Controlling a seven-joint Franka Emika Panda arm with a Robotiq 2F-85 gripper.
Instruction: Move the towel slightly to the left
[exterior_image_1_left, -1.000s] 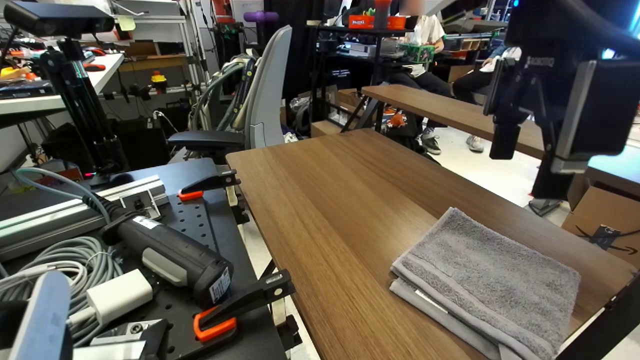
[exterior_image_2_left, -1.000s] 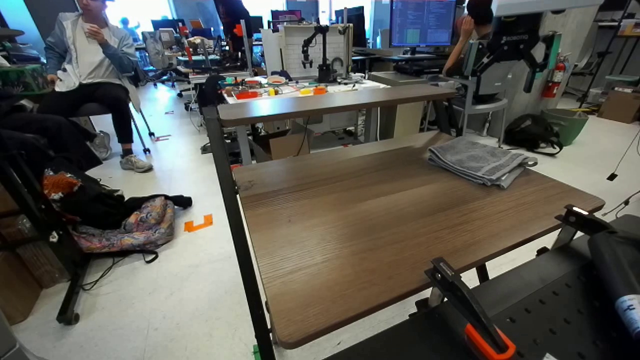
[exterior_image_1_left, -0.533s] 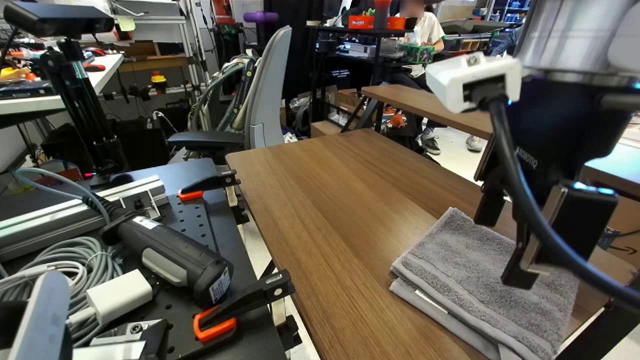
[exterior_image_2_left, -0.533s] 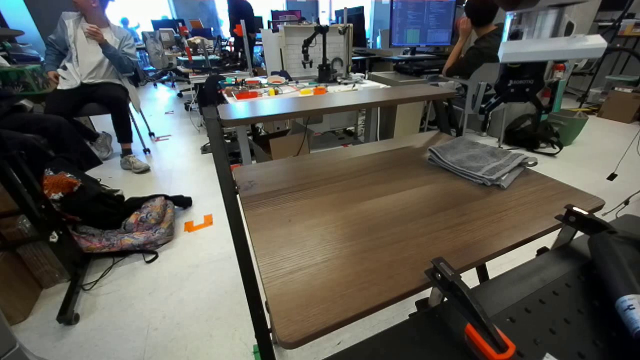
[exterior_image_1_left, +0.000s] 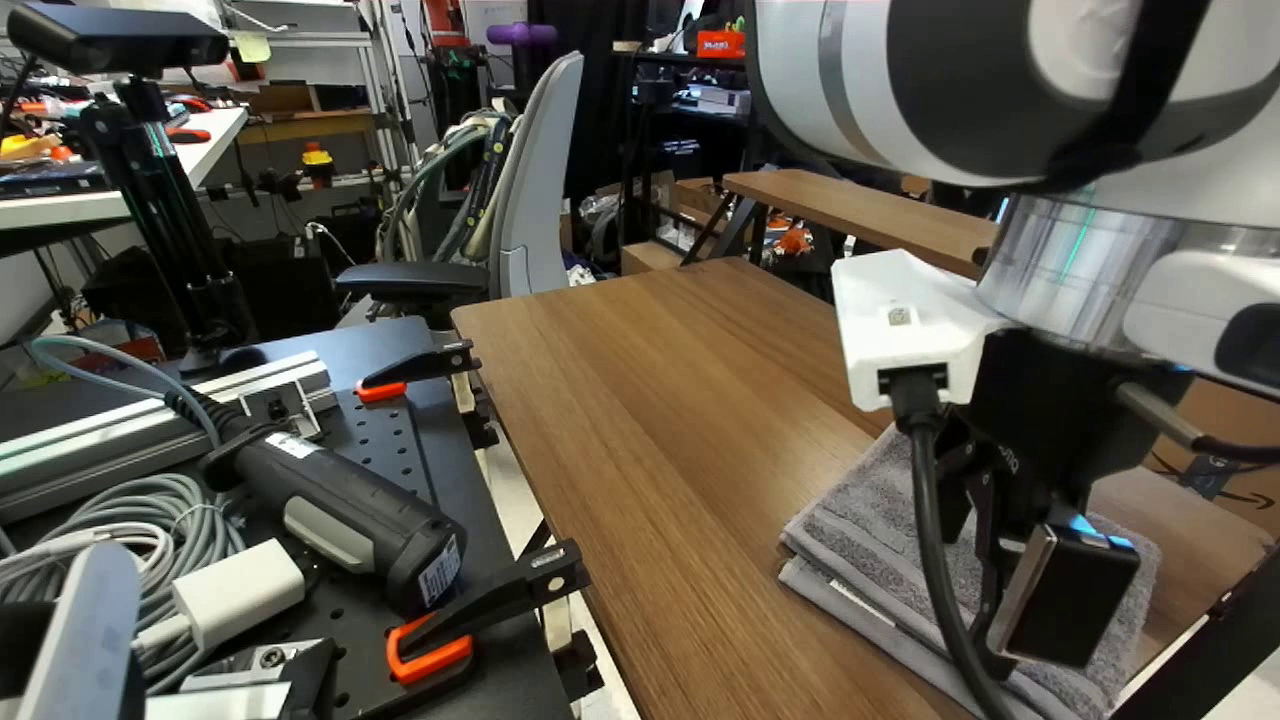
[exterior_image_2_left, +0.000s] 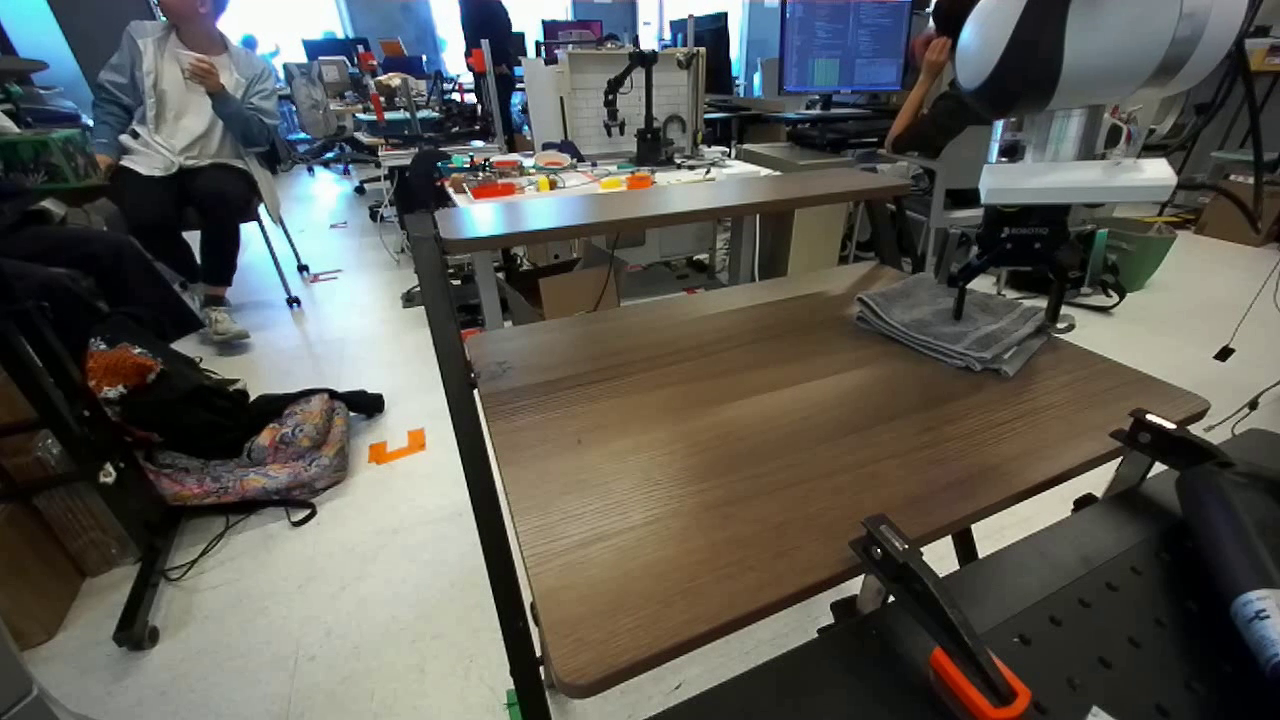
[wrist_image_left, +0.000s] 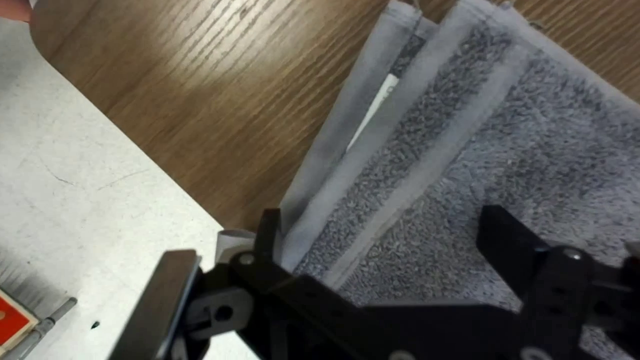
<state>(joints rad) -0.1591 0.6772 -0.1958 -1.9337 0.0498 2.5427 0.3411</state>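
The grey folded towel lies flat on the brown wooden table, near one edge. It shows in both exterior views (exterior_image_1_left: 850, 525) (exterior_image_2_left: 905, 308) and in the wrist view (wrist_image_left: 440, 165), with several folded layers along one side. My gripper is open and points down over the towel in both exterior views (exterior_image_1_left: 970, 600) (exterior_image_2_left: 1008, 312). In the wrist view, my gripper (wrist_image_left: 381, 220) has its fingers wide apart with towel showing between them. The left finger is at the towel's folded edge and the right finger is over its top. I cannot tell whether the fingertips touch the towel. The arm hides part of it.
The wooden table (exterior_image_1_left: 640, 400) has a raised shelf (exterior_image_2_left: 680, 205) behind it and a black post (exterior_image_2_left: 465, 430) at one end. A black perforated bench with orange-handled clamps (exterior_image_1_left: 500, 600) and a handheld tool (exterior_image_1_left: 340, 510) adjoins it. A grey chair (exterior_image_1_left: 540, 180) stands at the table's end.
The open gripper has come down from high above the table to the towel. The towel has not visibly moved.
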